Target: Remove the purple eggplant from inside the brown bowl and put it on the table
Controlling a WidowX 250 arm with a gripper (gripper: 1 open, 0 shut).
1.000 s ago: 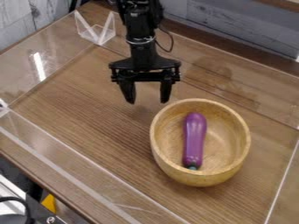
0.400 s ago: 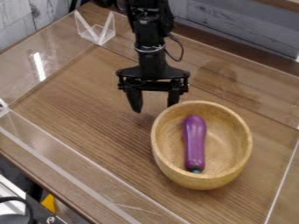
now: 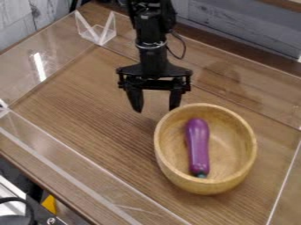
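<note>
The purple eggplant (image 3: 196, 144) lies lengthwise inside the brown bowl (image 3: 240, 163), its green stem end toward the near rim. The bowl rests on the wood-grain table (image 3: 83, 114) at the right. My gripper (image 3: 154, 97) hangs pointing down just beyond the bowl's far left rim, open, with nothing between its black fingers (image 3: 137, 97). It stands apart from the eggplant and seems to stand over the rim's edge.
Low clear acrylic walls (image 3: 53, 149) edge the table on the left and near sides. A clear angled bracket (image 3: 97, 28) stands at the back left. A pale plank wall runs behind the table.
The gripper has shifted right toward the bowl's far rim and rolled slightly. The bowl with the eggplant has slid a little to the right and nearer.
</note>
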